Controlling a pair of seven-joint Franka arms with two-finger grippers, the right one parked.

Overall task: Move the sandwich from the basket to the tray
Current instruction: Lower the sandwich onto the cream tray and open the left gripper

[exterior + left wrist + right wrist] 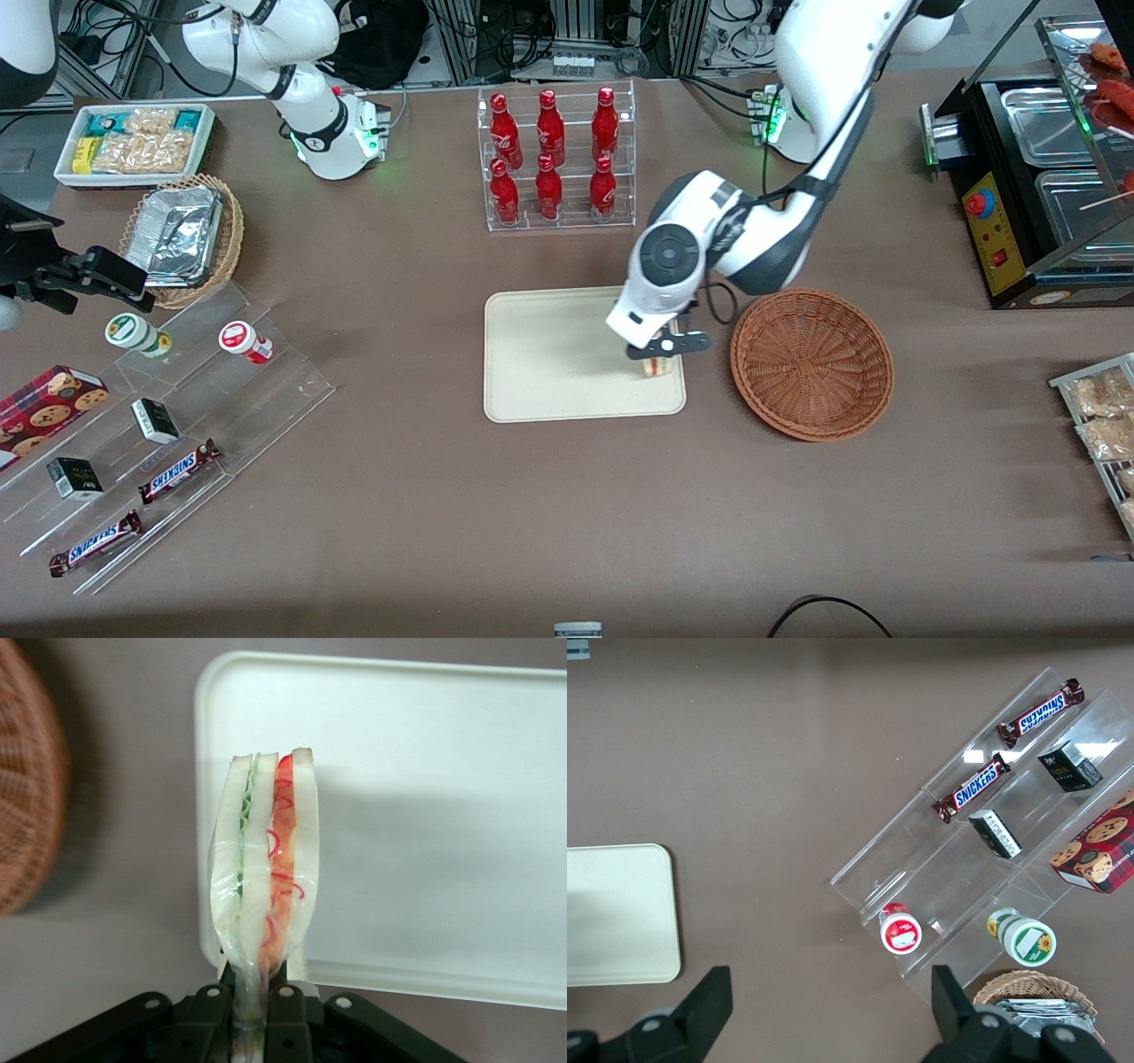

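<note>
1. Tray (549, 354), cream, lies nearest the front camera of the task's things; its corner beside the basket (811, 363) sits under the load.
2. Gripper (660, 353) is clamped on the sandwich's wrapper tail.
3. Sandwich (266, 868) hangs over the tray's inner surface; released here, it should land on the tray.

High front view over the whole table, left wrist close above the tray (425, 815), shared with both.
</note>
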